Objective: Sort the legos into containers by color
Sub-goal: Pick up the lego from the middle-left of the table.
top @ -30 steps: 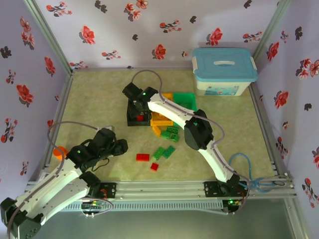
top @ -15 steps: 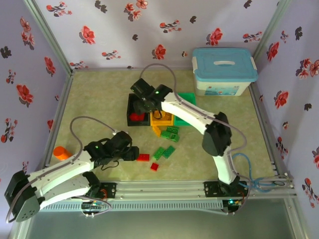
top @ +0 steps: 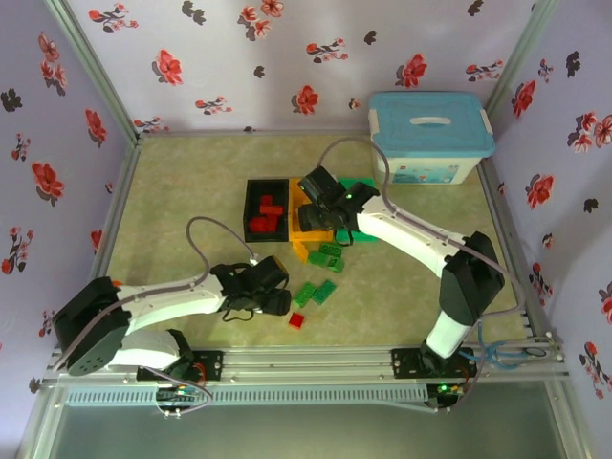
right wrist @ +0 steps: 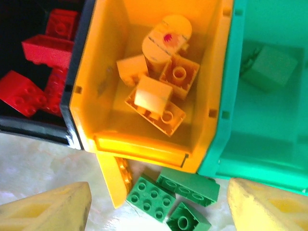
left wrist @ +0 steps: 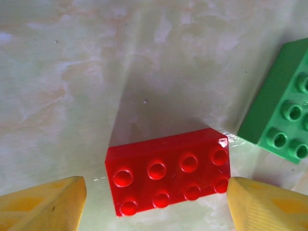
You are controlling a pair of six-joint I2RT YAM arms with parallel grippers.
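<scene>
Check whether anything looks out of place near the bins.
One yellow-orange brick sits on edge outside the yellow-orange bin, leaning against its front wall rather than lying inside with the other bricks of that color.

My counter [top: 182, 182] is pale green and marbled, and the walls [top: 191, 57] are lilac with red and dark flowers. Red bricks [top: 264, 222] fill the black bin [top: 250, 201], and orange bricks [right wrist: 156, 103] the yellow-orange bin [right wrist: 110, 72]. The third bin [right wrist: 269, 130] is green. My left pincer [left wrist: 156, 190] has yellow fingers [left wrist: 43, 204]. A red brick [left wrist: 168, 168] sits between them, beside a green brick [left wrist: 281, 106]. The box [top: 426, 170] is white, its lid [top: 430, 120] light blue.
</scene>
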